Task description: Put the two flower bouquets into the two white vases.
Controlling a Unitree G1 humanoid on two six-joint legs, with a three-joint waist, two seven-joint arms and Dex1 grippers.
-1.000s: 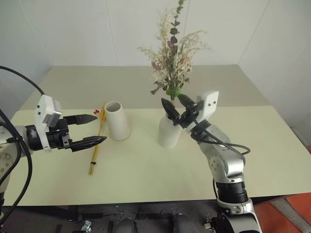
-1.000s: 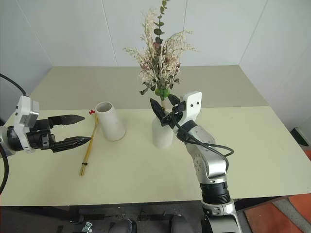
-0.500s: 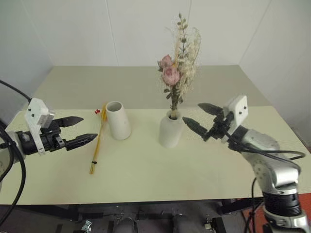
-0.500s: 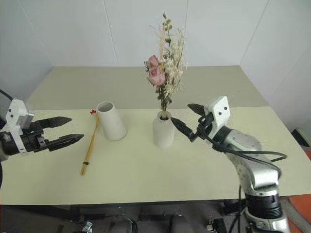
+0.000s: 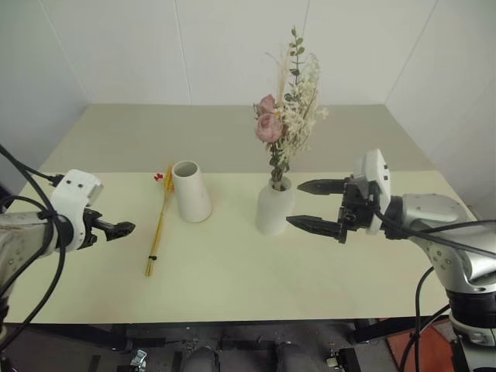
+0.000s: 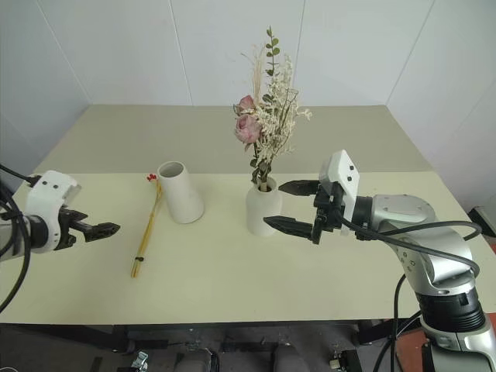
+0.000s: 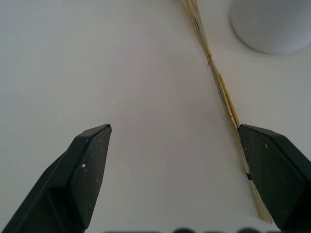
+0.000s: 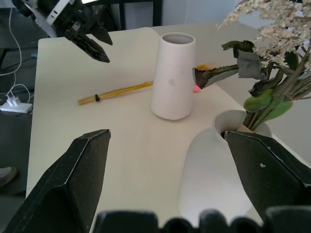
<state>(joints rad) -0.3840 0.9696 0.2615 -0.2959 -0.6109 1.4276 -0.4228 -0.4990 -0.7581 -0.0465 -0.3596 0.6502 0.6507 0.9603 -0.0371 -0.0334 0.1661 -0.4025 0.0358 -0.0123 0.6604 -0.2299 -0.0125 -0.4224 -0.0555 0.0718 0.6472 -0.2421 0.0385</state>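
My right gripper (image 5: pixel 316 204) is spread wide, holding nothing, pointing at 9 o'clock toward the bottle vase (image 5: pixel 273 208), tips just beside it, not touching. The bushy bouquet (image 5: pixel 288 116) of pink roses and cream sprigs stands upright in that vase's narrow neck. My left gripper (image 5: pixel 116 229) is also wide and empty, hovering over the table (image 5: pixel 232 271) at the 9 o'clock edge, pointing at 3 o'clock. The slim wheat bouquet (image 5: pixel 159 225) lies flat on the table just past its tips, stalk ends toward 6 o'clock, red berries at the 12 o'clock end. The tapered vase (image 5: pixel 191 191) stands upright and empty just at 3 o'clock of the wheat stalks, at 9 o'clock of the bottle vase, the two vases apart.
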